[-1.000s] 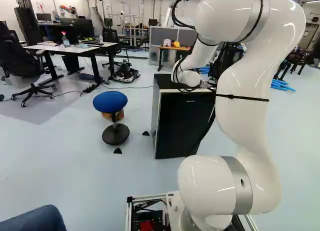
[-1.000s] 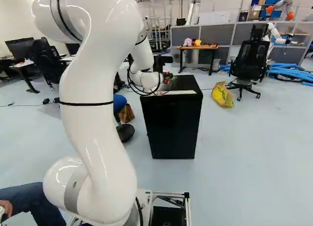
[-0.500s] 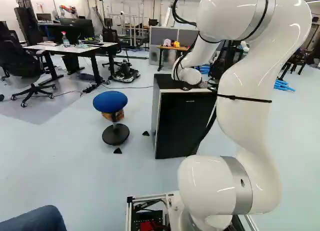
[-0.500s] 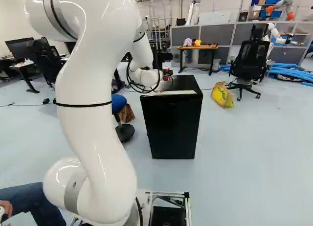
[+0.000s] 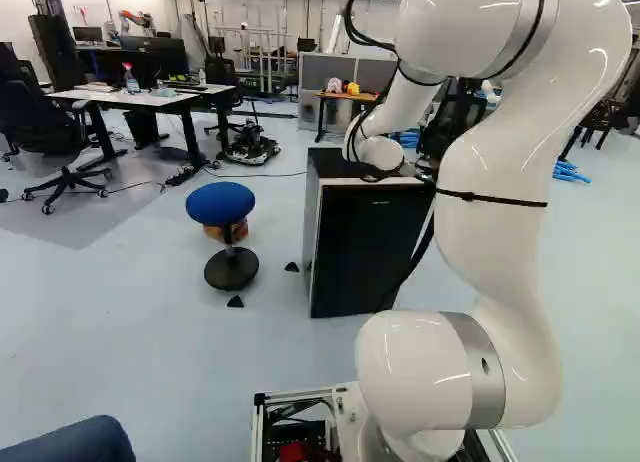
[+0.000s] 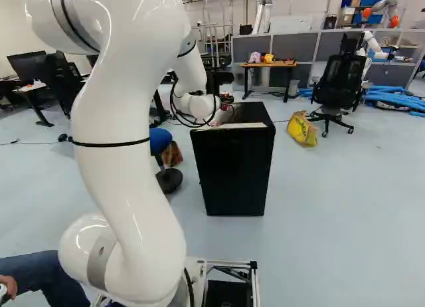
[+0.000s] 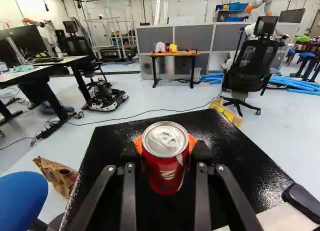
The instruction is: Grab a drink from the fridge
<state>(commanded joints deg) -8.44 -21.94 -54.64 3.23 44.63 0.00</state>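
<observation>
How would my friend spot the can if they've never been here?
Find the black fridge ahead of the arm. Over its top, look between the gripper's orange pads. Unlike those pads or the black fingers beside it, the can is red, with a silver lid.

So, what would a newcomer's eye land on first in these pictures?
Probably the red can, held in the gripper between its orange pads, above the top of the black fridge. Next, the big white arm at the right of the left base view. Then the blue stool, left of the fridge in that view.
</observation>
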